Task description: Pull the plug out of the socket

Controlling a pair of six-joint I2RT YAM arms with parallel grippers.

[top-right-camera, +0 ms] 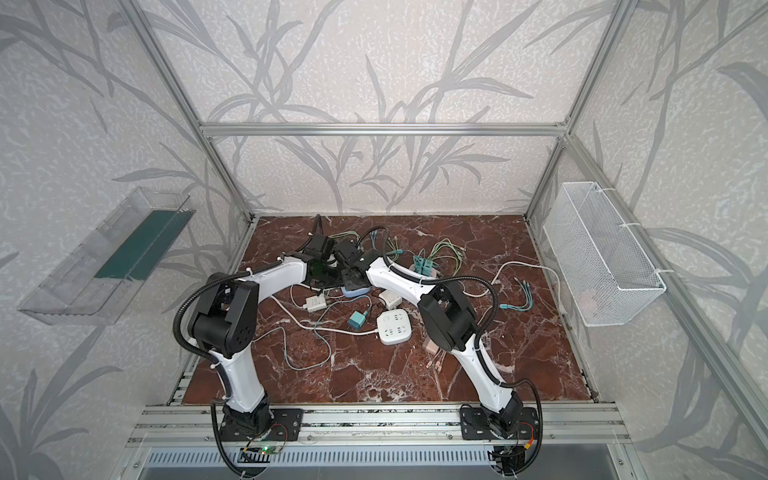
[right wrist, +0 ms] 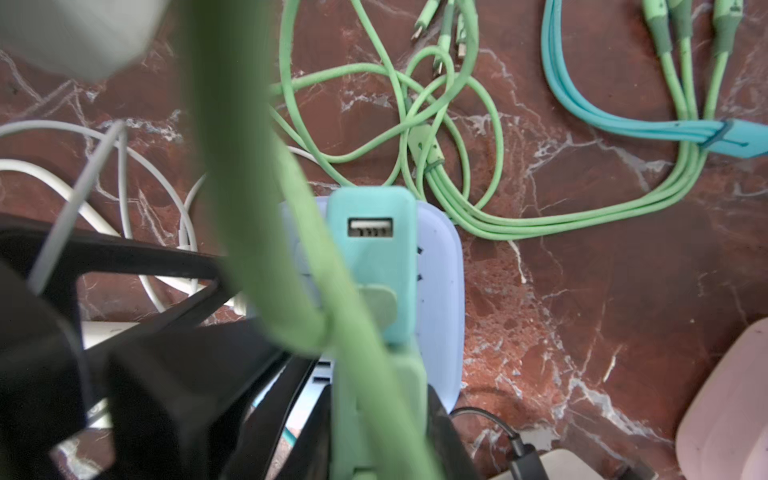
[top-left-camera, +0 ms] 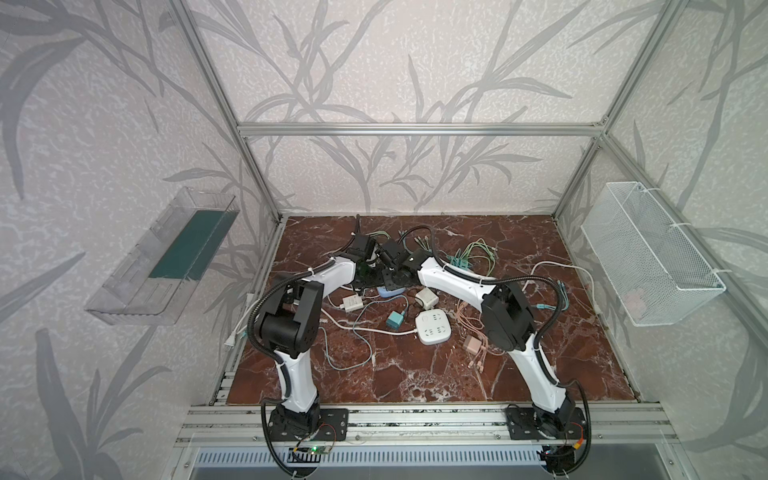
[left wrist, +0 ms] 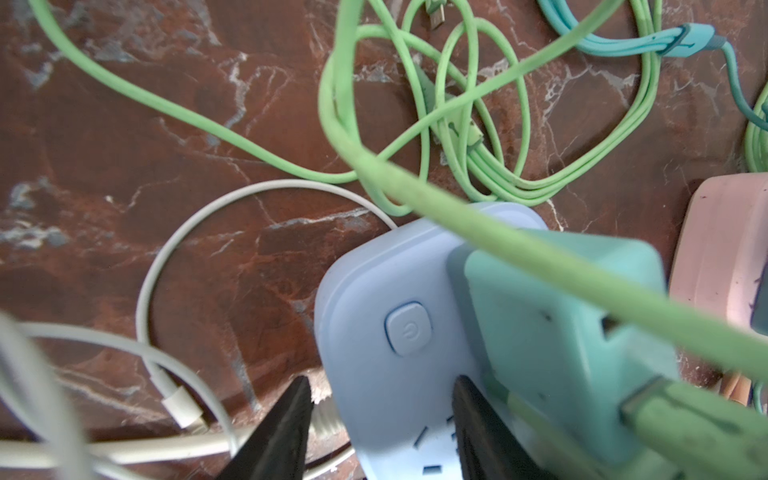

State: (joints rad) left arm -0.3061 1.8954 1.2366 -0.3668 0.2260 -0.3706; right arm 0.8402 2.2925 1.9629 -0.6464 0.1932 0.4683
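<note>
The teal charger plug (right wrist: 370, 257) is standing upright out of the blue socket strip (left wrist: 374, 291), back-centre on the marble tabletop (top-left-camera: 415, 374), so a straight upward pull looks right. The right gripper (right wrist: 376, 386) is pinching it. The left gripper (left wrist: 384, 382) is straddling the strip's edge, half-spread.

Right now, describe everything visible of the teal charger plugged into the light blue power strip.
The teal USB charger is a rounded, matte plastic block standing up from the light blue power strip, seated in it. Its outer face has two USB ports: one empty, one holding a green cable. The right gripper is shut on its sides.
</note>
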